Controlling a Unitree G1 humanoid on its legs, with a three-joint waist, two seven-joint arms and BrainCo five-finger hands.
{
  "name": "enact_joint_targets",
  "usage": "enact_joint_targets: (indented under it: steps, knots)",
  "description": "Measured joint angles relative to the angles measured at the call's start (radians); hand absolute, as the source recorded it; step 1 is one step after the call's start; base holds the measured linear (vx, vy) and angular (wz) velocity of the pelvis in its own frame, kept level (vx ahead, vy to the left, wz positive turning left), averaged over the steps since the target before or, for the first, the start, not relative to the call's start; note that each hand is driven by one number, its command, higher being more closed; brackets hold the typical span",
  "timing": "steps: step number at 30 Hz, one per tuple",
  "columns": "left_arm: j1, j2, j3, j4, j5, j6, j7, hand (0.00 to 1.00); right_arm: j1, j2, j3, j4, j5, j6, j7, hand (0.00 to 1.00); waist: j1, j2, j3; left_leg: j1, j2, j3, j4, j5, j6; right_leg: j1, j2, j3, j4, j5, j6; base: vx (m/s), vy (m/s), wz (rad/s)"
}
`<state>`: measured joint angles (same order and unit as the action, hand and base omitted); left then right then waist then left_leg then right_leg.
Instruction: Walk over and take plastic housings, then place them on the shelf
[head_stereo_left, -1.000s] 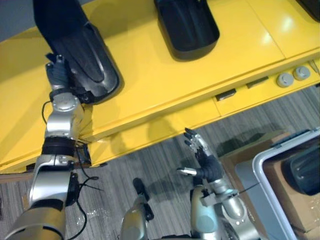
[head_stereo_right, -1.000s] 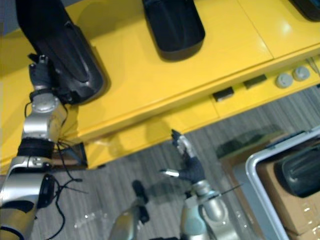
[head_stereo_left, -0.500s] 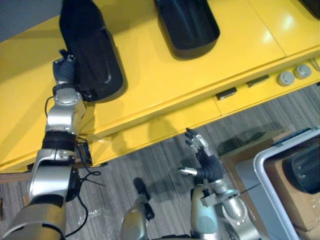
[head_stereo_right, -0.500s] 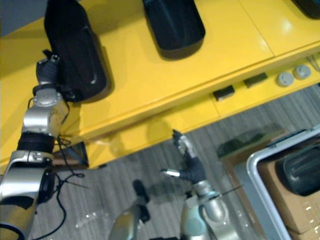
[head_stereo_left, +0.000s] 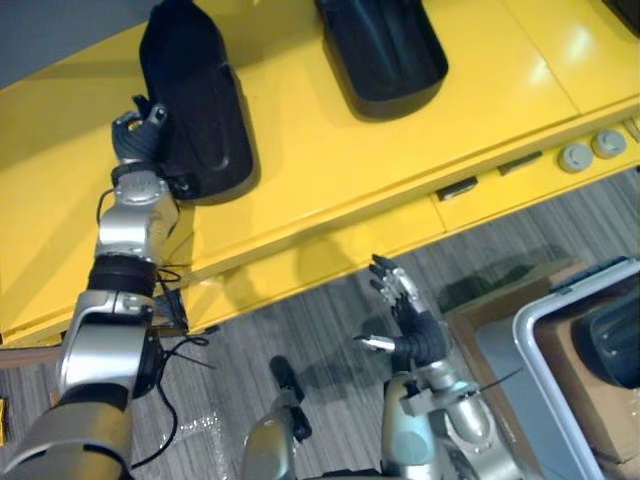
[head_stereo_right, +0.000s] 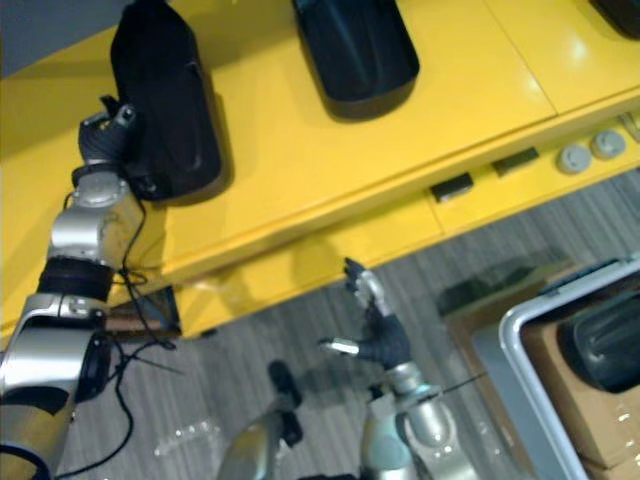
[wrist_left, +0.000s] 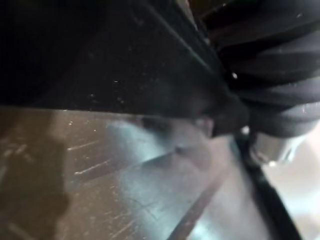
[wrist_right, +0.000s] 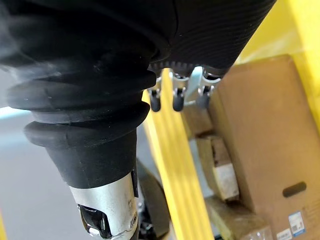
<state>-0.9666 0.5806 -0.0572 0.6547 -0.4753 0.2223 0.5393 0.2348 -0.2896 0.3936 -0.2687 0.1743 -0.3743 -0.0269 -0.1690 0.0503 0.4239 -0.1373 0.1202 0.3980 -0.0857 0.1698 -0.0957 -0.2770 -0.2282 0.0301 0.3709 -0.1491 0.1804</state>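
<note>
- a black plastic housing (head_stereo_left: 195, 110) lies near the yellow shelf's (head_stereo_left: 300, 150) left end, a second housing (head_stereo_left: 385, 50) at its back edge.
- left hand (head_stereo_left: 138, 140) rests against the first one's side — grip: cannot tell.
- right hand (head_stereo_left: 410, 325) hangs over the floor (head_stereo_left: 300, 330), fingers spread.

The right-hand plastic housing (head_stereo_left: 385, 50) runs off the top edge, the grey-rimmed crate (head_stereo_left: 519, 335) off the right edge.
</note>
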Motion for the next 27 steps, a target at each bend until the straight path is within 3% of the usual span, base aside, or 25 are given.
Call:
enact_joint_targets:
  steps: [6, 11, 15, 20, 25, 27]
  knots:
    - [-0.026, -0.033, 0.001, 0.008, -0.072, -0.104, 0.154, 0.0, 0.027, 0.007, 0.027, 0.0, -0.002, -0.008, -0.031, 0.0, -0.011, -0.018, 0.002, 0.018, 0.001, 0.002, 0.004, 0.001, 0.0, 0.025, 0.002, 0.001, -0.018, 0.01, -0.001, 0.04, -0.024, -0.02]
    - [-0.05, -0.045, 0.002, 0.008, -0.151, -0.215, 0.198, 0.0, 0.036, 0.011, 0.033, 0.001, -0.003, -0.023, -0.064, 0.0, -0.019, -0.028, -0.003, 0.037, 0.006, 0.021, 0.004, 0.0, -0.001, 0.056, 0.007, 0.001, -0.056, 0.027, 0.0, 0.01, -0.012, -0.06]
    - [-0.068, -0.045, 0.003, 0.008, -0.182, -0.272, 0.201, 0.0, 0.037, 0.012, 0.038, 0.003, -0.004, -0.037, -0.066, 0.0, -0.039, -0.04, -0.009, 0.069, 0.007, 0.025, 0.004, -0.002, 0.0, 0.105, 0.01, -0.002, -0.097, 0.043, 0.002, 0.01, -0.002, -0.05]
    - [-0.096, -0.035, 0.004, 0.006, -0.092, -0.349, 0.186, 0.0, 0.037, 0.014, 0.042, 0.007, -0.052, -0.08, -0.04, 0.0, -0.065, -0.071, -0.04, 0.103, 0.014, 0.031, -0.002, -0.006, -0.002, 0.165, 0.024, -0.002, -0.165, 0.071, 0.001, -0.01, -0.003, -0.08]
    - [-0.043, -0.031, 0.005, -0.047, 0.066, -0.413, 0.131, 0.0, 0.022, 0.015, 0.029, 0.015, -0.08, -0.108, -0.038, 0.0, -0.065, -0.065, -0.12, 0.123, 0.015, 0.02, -0.001, -0.007, -0.002, 0.216, 0.025, -0.02, -0.216, 0.086, 0.003, 0.04, -0.007, 0.05]
    - [0.093, -0.027, 0.016, -0.224, 0.125, -0.458, 0.097, 0.0, 0.009, 0.017, 0.02, 0.015, -0.133, -0.131, -0.061, 0.0, -0.064, -0.055, -0.171, 0.139, 0.015, -0.003, 0.003, -0.007, -0.001, 0.259, 0.026, -0.046, -0.235, 0.089, 0.001, 0.06, -0.025, 0.24]
